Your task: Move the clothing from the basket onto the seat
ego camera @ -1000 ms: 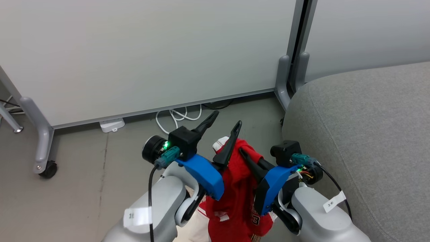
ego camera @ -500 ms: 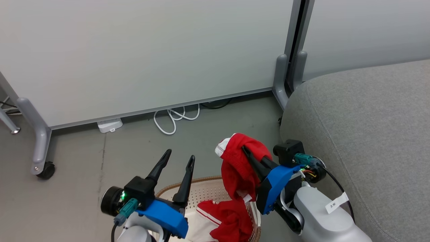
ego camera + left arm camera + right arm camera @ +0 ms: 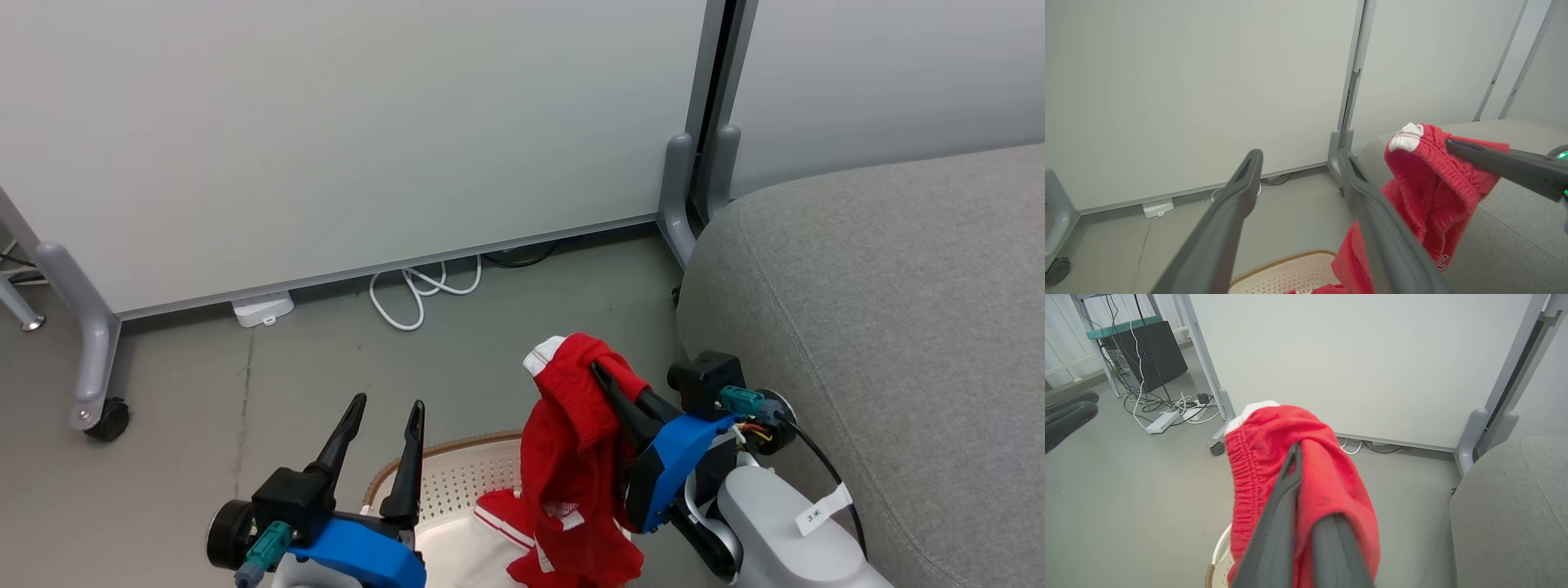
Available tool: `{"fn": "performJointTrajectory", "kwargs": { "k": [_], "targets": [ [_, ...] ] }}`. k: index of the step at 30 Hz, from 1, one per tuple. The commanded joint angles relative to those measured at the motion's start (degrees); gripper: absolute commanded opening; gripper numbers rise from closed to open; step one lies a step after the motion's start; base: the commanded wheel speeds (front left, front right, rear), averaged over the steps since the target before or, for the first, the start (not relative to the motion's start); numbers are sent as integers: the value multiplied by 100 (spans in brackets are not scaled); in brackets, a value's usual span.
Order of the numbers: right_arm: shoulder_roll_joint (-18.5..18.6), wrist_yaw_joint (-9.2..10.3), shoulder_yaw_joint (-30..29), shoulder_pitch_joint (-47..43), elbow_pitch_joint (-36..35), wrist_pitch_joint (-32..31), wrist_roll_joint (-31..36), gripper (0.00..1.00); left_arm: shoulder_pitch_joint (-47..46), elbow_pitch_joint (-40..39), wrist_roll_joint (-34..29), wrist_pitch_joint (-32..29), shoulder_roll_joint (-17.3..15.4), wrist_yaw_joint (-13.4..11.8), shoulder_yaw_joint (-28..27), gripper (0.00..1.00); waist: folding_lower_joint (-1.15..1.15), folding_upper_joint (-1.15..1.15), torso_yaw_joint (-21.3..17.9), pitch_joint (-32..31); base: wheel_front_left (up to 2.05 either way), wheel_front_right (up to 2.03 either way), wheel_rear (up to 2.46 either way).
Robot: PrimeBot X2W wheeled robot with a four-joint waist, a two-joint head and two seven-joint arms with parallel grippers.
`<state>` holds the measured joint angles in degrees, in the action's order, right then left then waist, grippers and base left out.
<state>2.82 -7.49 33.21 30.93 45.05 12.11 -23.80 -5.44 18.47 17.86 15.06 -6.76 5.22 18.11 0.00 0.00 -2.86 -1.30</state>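
Head view: at lower centre the right gripper (image 3: 598, 374) is pinching the clothing (image 3: 571, 457) beside its gathered waistband. The rest is hanging limp over the basket (image 3: 457, 478), left of the seat (image 3: 882, 327). At lower left the left gripper (image 3: 389, 402) is standing wide and empty.

Left wrist view: at right centre the fabric is drooping, so it looks soft and light.

Right wrist view: closed fingers are biting smooth cloth beside the thick elastic hem, which would probably be the firmest hold.

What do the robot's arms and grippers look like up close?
The left gripper and right gripper match: two long, tapering dark grey fingers on a bright blue housing, topped by a black block with a teal plug. A thin black cable loops from the right one. Its rounded pale grey forearm carries a small white paper tag.
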Motion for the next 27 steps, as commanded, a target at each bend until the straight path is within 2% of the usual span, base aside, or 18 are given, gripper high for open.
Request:
{"fn": "performJointTrajectory", "kwargs": {
  "k": [1,11,27],
  "targets": [
    [13,-1,-43,-97,-86,-29,36,0,41,2,-72,18,45,46,-78,100,0,0,-19,1,0,0,0],
    [14,-1,-155,-275,-511,-164,159,0,105,80,-243,18,181,184,-327,100,0,0,-409,52,0,0,0],
    [12,-1,-354,-578,-1073,-398,279,0,6,100,-285,18,274,239,-405,100,0,0,-1649,216,0,0,0]
  ]
}}
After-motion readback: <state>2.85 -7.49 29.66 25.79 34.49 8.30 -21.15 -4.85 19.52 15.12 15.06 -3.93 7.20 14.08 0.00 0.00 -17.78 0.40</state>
